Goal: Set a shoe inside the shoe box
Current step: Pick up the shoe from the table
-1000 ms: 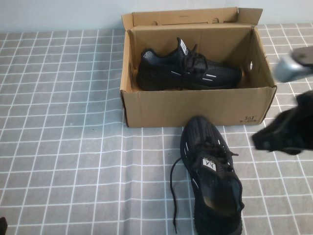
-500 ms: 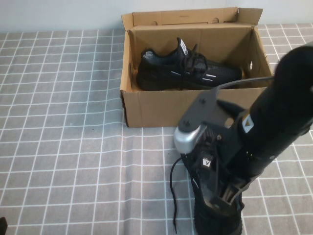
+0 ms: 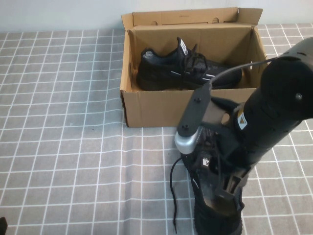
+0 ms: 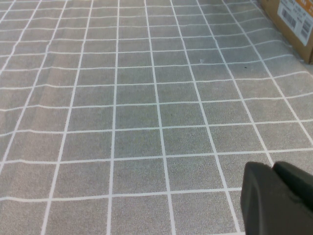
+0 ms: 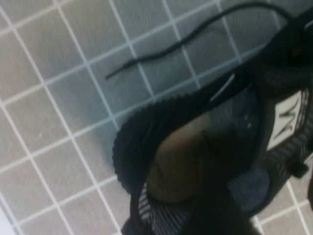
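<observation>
The shoe, a black mesh sneaker with a white tongue label, lies on the table in front of the shoe box, toe toward the box. My right gripper is down over the shoe's opening. In the right wrist view the shoe takes up the right and lower part of the frame, and one dark finger of the open right gripper reaches into its tan-lined opening. My left gripper is shut and empty, low over the tablecloth at the front left.
The matching twin sneaker sits upright inside the box, whose lid flap stands up at the back. A loose lace trails left of the shoe. A grey checked cloth covers the table. A box corner shows in the left wrist view.
My right arm swung in from the right edge and came down over the shoe on the table. The shoe, the box and the left arm have not moved.
</observation>
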Available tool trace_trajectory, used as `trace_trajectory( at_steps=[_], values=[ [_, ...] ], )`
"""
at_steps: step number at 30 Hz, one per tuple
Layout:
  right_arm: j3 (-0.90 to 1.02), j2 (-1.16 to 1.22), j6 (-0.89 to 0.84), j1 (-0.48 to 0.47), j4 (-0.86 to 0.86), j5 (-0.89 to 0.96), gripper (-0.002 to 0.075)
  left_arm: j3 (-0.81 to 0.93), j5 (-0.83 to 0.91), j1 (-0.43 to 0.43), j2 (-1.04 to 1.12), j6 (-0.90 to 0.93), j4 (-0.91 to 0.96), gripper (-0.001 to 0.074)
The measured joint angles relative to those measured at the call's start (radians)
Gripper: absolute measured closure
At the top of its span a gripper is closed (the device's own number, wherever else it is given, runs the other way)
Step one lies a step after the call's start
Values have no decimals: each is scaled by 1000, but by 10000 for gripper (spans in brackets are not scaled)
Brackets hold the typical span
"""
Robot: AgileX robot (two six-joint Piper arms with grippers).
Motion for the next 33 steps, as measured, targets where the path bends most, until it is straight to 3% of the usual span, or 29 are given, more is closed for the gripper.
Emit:
trace_trajectory(
  at_steps=[12,24,33],
  values=[
    [0,18,-78,0,83,-78,331,0,0,0,0,0,0,735],
    [0,103,-98,0,-56,-139,265,0,0,0,0,0,0,735],
    [0,126,-98,0,-166,-149,258,0,0,0,0,0,0,735]
  ],
)
